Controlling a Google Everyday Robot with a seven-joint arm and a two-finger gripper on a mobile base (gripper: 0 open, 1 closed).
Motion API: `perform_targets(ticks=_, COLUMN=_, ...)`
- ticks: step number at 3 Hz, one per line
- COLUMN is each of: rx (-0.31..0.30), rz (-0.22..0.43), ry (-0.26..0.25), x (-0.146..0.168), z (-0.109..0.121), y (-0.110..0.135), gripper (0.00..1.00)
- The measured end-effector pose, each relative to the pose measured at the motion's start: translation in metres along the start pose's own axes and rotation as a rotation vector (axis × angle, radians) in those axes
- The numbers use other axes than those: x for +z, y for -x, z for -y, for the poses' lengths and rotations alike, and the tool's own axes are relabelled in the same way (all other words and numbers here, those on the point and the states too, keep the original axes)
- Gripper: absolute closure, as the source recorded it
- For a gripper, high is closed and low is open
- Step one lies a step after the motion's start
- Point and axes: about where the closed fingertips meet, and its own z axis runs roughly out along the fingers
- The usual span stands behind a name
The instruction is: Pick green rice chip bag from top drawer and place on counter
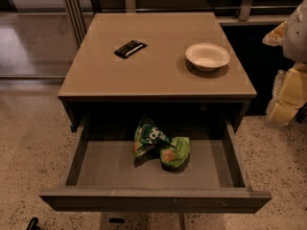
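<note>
The green rice chip bag (160, 143) lies crumpled in the middle of the open top drawer (153, 199), toward its back. The drawer is pulled out fully below the tan counter (153, 71). My gripper (288, 97) hangs at the right edge of the view, beside the table's right side. It is well away from the bag, well above the counter's height, and holds nothing that I can see.
A flat black wrapper (130, 48) lies on the counter at the back left. A white bowl (207, 56) stands at the right. Speckled floor surrounds the table. A railing and a dark wall run behind it.
</note>
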Motion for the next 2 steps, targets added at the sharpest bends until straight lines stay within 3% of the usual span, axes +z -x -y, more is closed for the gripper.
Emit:
perform_targets(ticks=1, rx=0.0, rz=0.0, ry=0.0, x=0.0, z=0.0, y=0.0, gripper=0.0)
perform_targets(ticks=2, rx=0.025, rz=0.084, ry=0.003, x=0.012, z=-0.008, y=0.01, gripper=0.0)
